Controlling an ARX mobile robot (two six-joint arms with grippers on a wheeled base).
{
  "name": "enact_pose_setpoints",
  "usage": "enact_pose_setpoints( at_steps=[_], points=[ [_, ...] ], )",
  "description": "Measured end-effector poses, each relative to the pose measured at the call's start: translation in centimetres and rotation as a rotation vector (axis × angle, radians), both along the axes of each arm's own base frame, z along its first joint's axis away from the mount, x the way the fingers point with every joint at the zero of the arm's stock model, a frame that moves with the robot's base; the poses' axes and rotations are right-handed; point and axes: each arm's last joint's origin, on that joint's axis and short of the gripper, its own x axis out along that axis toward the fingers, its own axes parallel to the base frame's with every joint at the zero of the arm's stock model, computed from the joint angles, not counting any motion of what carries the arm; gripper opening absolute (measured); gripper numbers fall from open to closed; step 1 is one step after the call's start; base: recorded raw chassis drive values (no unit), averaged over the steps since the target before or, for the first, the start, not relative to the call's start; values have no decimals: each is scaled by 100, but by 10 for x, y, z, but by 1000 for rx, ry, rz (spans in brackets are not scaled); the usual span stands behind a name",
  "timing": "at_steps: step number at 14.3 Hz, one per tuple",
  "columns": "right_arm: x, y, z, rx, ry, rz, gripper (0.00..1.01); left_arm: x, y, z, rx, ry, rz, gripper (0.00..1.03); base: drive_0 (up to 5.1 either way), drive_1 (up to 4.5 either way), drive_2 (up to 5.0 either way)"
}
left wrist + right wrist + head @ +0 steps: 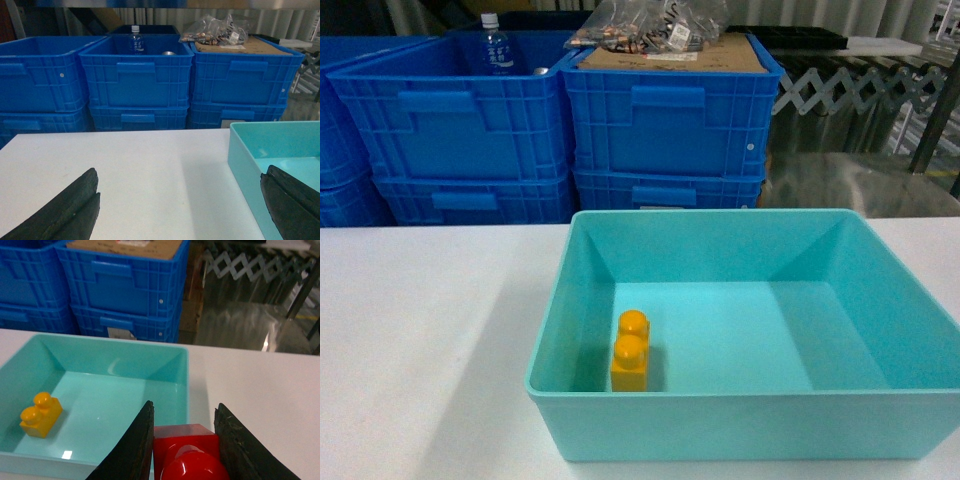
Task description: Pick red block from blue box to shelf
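Between the right gripper's (pixel 185 440) two dark fingers (pixel 137 450) the red block (pixel 187 452) is sitting, stud facing the wrist camera, both sides pressed by the pads, so the gripper is clamping it. Block and gripper are hanging above the white table (pixel 260 385), just beside the right wall of the blue box (pixel 182 385) and outside it. Inside the box, a yellow brick (pixel 630 352) is standing near the front left corner, well apart from the red one. From the head camera neither arm is showing. On the other side, the left gripper (pixel 180 207) is hovering with its fingers (pixel 65 210) spread wide and holding nothing, one over bare table, the other over the box's left rim. Behind the table, dark blue crates (pixel 665 120) are standing stacked, one carrying a bottle (pixel 495 45).
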Motion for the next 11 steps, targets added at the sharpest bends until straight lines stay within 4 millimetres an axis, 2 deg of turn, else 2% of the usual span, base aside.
enact_pose_setpoints(
  at_steps=[1,7,9,11],
  points=[
    [-12,-3,0,-15,-47,-6,29,0,0,0,0,0,0,98,0,0,0],
    [-10,-4,-1,-42,-39,-12,29,0,0,0,0,0,0,98,0,0,0],
    [-14,-8,-4,6,-191,-66,29,0,0,0,0,0,0,98,0,0,0],
    [-25,-19,-15,21,-217,-93,29,0,0,0,0,0,0,98,0,0,0]
  ],
)
